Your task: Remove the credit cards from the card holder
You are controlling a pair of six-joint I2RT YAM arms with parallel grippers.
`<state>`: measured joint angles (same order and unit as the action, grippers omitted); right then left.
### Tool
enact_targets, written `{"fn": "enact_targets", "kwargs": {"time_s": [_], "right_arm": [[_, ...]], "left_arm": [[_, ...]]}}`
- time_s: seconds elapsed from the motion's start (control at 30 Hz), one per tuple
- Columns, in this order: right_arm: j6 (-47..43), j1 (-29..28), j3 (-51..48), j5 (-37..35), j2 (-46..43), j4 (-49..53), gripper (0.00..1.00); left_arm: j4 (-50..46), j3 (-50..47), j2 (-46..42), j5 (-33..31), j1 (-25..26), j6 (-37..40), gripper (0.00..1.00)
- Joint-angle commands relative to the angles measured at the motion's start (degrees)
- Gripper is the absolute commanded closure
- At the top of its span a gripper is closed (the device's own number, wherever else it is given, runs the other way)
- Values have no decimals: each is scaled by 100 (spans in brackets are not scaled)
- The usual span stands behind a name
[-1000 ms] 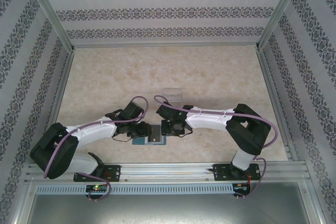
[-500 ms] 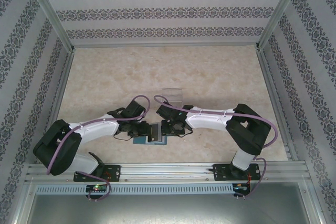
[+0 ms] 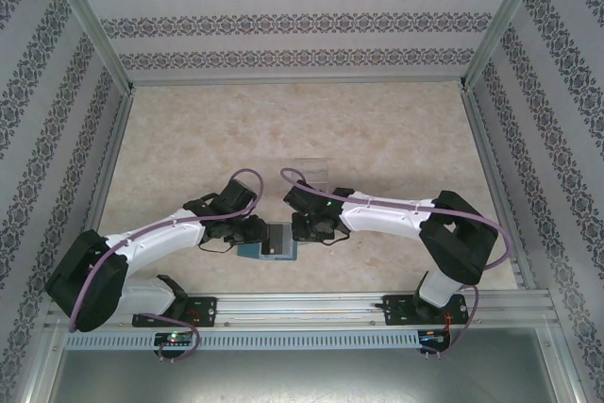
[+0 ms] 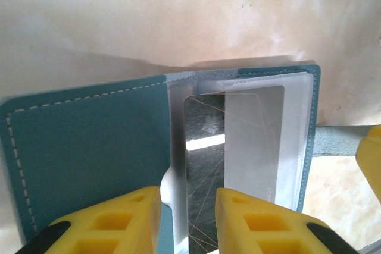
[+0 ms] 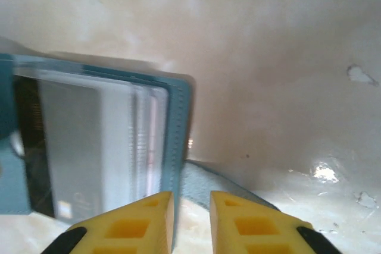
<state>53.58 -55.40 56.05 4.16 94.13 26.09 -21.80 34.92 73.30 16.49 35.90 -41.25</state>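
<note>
We are noting the right gripper (image 5: 191, 218) pinching the card holder (image 5: 178, 123) edge between its fingertips. The left gripper (image 4: 187, 218) is straddling the dark card (image 4: 205, 165) just ahead; we cannot tell its grip.

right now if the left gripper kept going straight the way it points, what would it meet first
The left gripper would most likely meet the dark credit card first: it sits in the open card holder directly ahead. Depth is unclear, so it might pass above it.
</note>
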Motion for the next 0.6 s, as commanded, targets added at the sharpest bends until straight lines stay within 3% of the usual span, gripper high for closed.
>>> {"fn": "enact_targets", "kwargs": {"time_s": [0.0,0.2,0.57], "right_arm": [[-50,-68,-84,270,-181,-463,80],[30,-65,-130,757,22,-1034,85],[130,-67,-272,924,509,-1184,86]], "left_arm": [[223,-35,-94,153,-27,-158,68],[611,-195,9,373,-115,-303,68],[1067,-475,208,669,-224,-353,66]]}}
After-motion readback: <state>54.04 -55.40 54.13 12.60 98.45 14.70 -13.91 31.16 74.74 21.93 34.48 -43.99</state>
